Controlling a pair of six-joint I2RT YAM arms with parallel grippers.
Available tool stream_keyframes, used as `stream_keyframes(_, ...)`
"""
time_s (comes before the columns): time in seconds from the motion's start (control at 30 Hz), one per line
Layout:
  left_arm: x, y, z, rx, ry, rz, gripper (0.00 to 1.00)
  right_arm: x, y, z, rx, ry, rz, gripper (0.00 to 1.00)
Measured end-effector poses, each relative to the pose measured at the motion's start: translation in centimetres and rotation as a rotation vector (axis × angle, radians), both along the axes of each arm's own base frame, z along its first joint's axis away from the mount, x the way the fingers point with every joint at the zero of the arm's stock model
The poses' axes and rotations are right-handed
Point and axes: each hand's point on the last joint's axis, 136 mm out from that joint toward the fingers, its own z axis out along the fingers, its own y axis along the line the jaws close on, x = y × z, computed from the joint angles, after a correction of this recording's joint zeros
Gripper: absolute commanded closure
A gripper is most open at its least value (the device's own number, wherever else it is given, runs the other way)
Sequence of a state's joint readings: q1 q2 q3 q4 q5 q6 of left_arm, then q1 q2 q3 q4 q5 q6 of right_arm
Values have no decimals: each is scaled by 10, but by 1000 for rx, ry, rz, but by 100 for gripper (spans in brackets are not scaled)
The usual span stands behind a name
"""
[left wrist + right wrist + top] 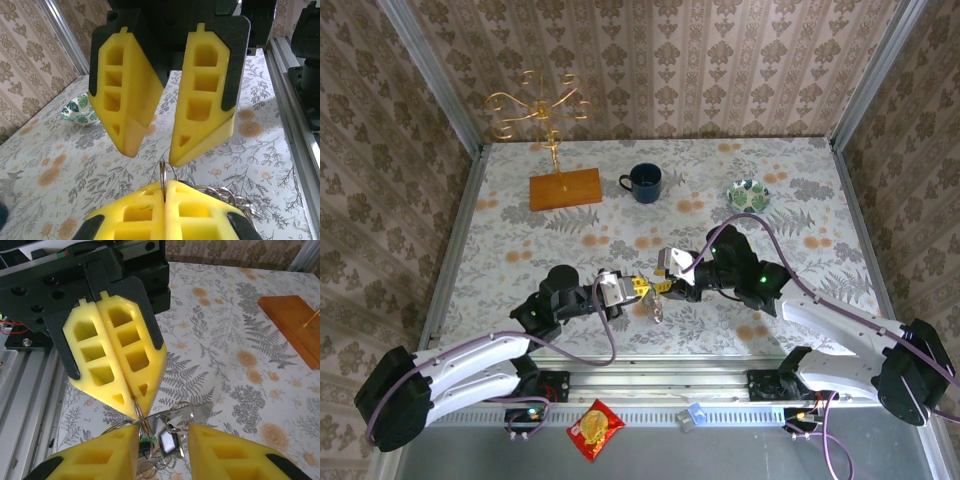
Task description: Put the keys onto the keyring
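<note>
Two containers, mug (pixel 644 182) and bowl (pixel 748 194), contents unclear | left gripper (pixel 165 187) pinching keyring (pixel 162 171) | right gripper (pixel 162 432) spread

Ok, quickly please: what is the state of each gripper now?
Left gripper: closed on the thin metal keyring.
Right gripper: open, holding nothing.

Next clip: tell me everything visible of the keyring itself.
The keyring is a thin, silver-coloured metal ring, seen edge-on and roughly upright, pinched between the shut yellow fingers of the left gripper, with part of it sticking out past the tips. Keys and small rings bunch beside it above the floral table. The right gripper faces it, open. Contact with that gripper is unclear.
</note>
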State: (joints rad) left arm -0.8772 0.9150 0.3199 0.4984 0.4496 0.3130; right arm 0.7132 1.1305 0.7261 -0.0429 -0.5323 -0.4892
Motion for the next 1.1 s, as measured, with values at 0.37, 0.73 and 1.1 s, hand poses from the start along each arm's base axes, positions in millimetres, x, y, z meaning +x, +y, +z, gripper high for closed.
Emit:
stream_keyframes(0.37, 0, 1, 1, -18, 6, 4, 100, -3, 5, -7, 1, 32, 30, 95)
stream_keyframes(0.73, 7, 6, -3, 29, -1, 52, 77, -2, 4, -3, -70, 31, 57, 100)
stream_keyframes(1.1, 9, 4, 1, 89, -19, 44, 81, -5, 7, -2, -229, -34, 96, 100)
